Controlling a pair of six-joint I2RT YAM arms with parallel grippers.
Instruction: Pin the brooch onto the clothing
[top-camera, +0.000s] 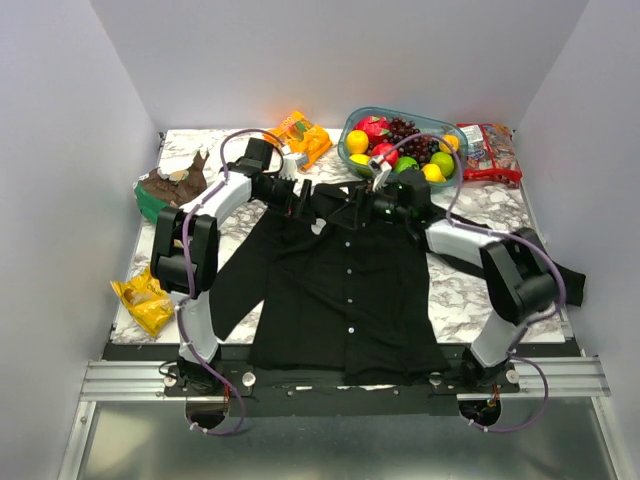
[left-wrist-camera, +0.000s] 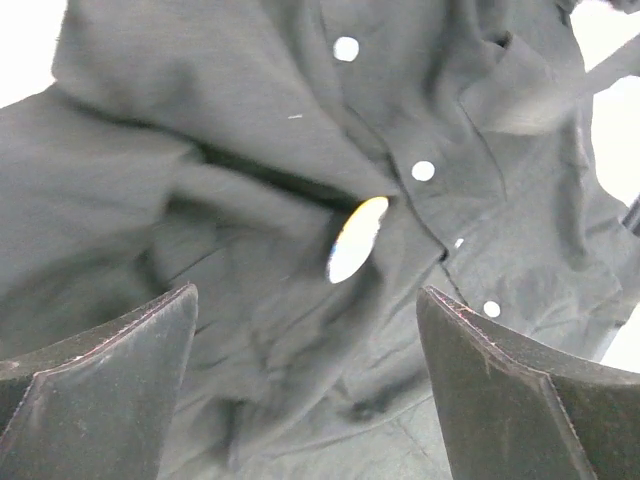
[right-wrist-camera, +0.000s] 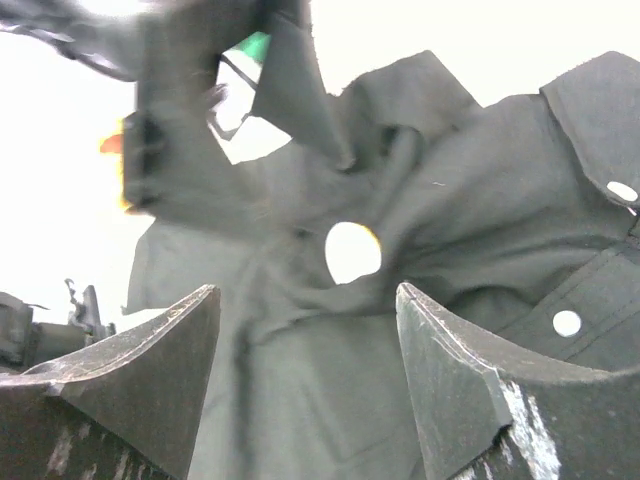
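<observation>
Overhead, marbled table (top-camera: 460, 290), black clothing (top-camera: 340, 290) spread flat, grey walls (top-camera: 330, 60)

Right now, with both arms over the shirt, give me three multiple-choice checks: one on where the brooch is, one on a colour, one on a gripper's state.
1. The brooch lies on the shirt: A near the collar; B at the bottom hem; C on a sleeve cuff.
2. The shirt's buttons are: A red; B white; C black.
3. The left gripper is: A shut on the brooch; B shut on cloth; C open and empty.
Answers: 1 A, the pale disc sits on the chest just below the collar. 2 B, white dots run down the black front. 3 C, its fingers stand wide apart and the brooch lies free beyond them.
</observation>
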